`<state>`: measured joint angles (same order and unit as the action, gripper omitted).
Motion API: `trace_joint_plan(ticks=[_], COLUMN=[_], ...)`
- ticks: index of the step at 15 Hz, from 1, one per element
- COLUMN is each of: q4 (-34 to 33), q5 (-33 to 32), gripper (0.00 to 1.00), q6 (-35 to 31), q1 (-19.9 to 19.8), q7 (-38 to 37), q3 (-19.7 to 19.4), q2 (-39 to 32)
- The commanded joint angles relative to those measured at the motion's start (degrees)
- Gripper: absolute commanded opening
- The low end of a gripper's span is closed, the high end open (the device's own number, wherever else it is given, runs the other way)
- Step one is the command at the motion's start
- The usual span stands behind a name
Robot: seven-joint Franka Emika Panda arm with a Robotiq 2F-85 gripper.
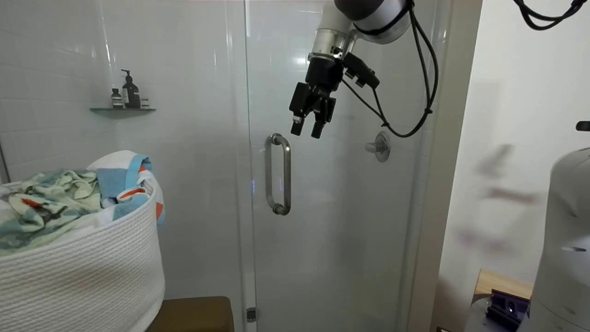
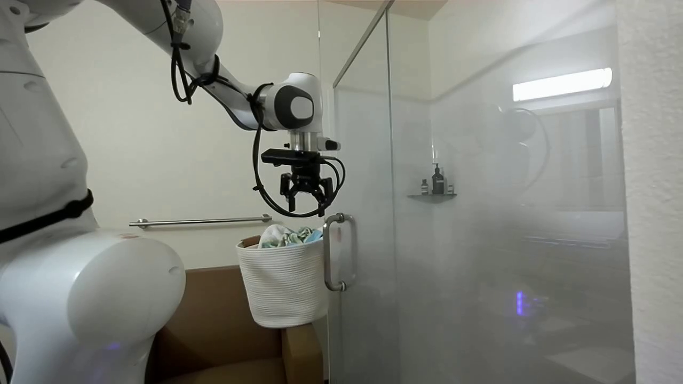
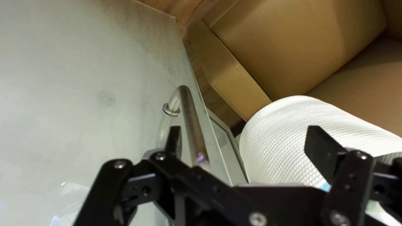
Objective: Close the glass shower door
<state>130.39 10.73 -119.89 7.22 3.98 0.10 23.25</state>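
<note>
The glass shower door (image 1: pixel 332 240) is a tall clear panel. In an exterior view (image 2: pixel 453 320) and the wrist view (image 3: pixel 78 78) it also shows. Its bottom corner stands over wood floor in the wrist view, so it is swung open. Its chrome bar handle (image 1: pixel 286 177) is upright near the free edge and appears in an exterior view (image 2: pixel 327 253) too. My gripper (image 1: pixel 306 133) is open and empty, pointing down, higher than the handle's top and apart from it; it also shows in an exterior view (image 2: pixel 306 210). In the wrist view the handle (image 3: pixel 191 122) passes beside the left finger.
A white woven basket (image 2: pixel 283 288) with towels stands on the arm of a brown armchair (image 2: pixel 219 320), close to the door's free edge. A fixed glass panel (image 2: pixel 365 133) is behind the door. A shower valve (image 1: pixel 382 146) and a corner shelf (image 1: pixel 123 109) with bottles are inside.
</note>
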Motion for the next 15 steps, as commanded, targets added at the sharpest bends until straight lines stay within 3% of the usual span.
trace_joint_plan(ticks=[1,9,15], q4=[0.23,1.5,3.47], q5=[0.27,0.96,1.23], gripper=[1.0,1.0,1.0], q6=[-1.36,-8.58,-18.58], q1=[-0.59,-0.16,0.53], q7=[1.15,1.92,2.88], q3=[0.51,0.46,0.3], q2=[0.02,0.15,-0.03])
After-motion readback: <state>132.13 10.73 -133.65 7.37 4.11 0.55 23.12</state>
